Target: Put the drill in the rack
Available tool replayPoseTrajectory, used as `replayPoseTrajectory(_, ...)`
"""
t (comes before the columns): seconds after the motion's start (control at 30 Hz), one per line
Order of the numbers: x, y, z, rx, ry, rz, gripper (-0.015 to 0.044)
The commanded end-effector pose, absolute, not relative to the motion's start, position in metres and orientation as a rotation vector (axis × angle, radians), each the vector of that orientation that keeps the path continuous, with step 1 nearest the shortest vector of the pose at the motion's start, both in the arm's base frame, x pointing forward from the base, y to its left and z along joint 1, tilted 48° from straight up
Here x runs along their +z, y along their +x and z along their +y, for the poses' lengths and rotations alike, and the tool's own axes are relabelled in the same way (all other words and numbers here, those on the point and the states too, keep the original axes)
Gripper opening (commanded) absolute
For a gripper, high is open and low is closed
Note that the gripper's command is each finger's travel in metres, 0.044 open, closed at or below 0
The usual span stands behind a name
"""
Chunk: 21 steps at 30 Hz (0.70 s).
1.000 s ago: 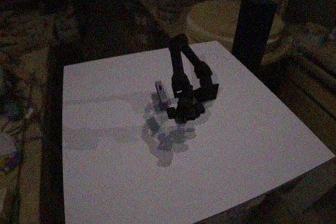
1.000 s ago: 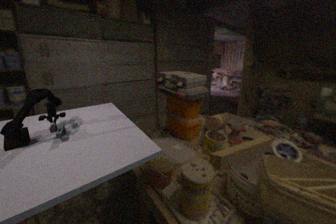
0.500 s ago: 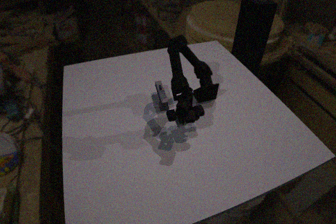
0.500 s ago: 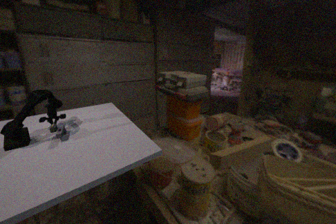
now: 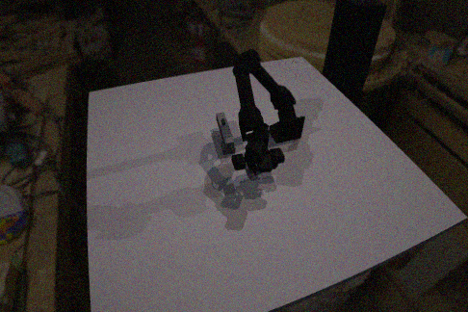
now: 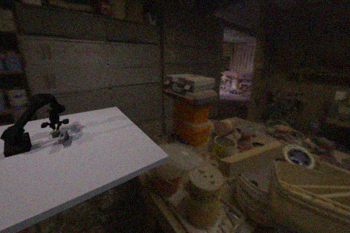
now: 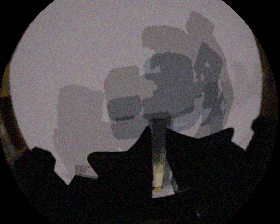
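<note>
My gripper point(image 5: 255, 173) point(image 6: 55, 129) point(image 7: 153, 128) is shut on a thin piece, which I take to be the drill point(image 7: 158, 176). It has a dark grey upper part and a yellow part that shows between the fingers in the wrist view. The gripper points down over the white table, and its shadows fall beside it. A narrow pale block point(image 5: 223, 125) with a dark slot stands just left of the gripper in the top view. A grey block point(image 6: 65, 140) stands beside the gripper in the exterior view. The key and the rack cannot be told apart in this dim light.
The white table top point(image 5: 159, 269) point(image 6: 90, 165) carries the arm's dark base point(image 5: 289, 130) point(image 6: 17, 144), close behind the gripper. Overlapping shadows lie around the gripper. Beyond the table edges stand a dark post point(image 5: 353, 44) and workshop clutter.
</note>
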<state>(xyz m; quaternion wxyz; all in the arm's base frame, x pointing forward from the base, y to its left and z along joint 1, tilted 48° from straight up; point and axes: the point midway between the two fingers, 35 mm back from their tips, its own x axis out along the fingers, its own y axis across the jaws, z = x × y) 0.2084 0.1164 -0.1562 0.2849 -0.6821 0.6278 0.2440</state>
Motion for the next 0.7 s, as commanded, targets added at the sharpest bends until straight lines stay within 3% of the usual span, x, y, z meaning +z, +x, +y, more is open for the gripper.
replayPoseTrajectory(0.0,-0.1577,0.208,0.1086,0.644,-1.828,1.695,0.0)
replayPoseTrajectory(0.67,-0.1556,0.208,0.1077,0.644,-1.828,1.696,0.0)
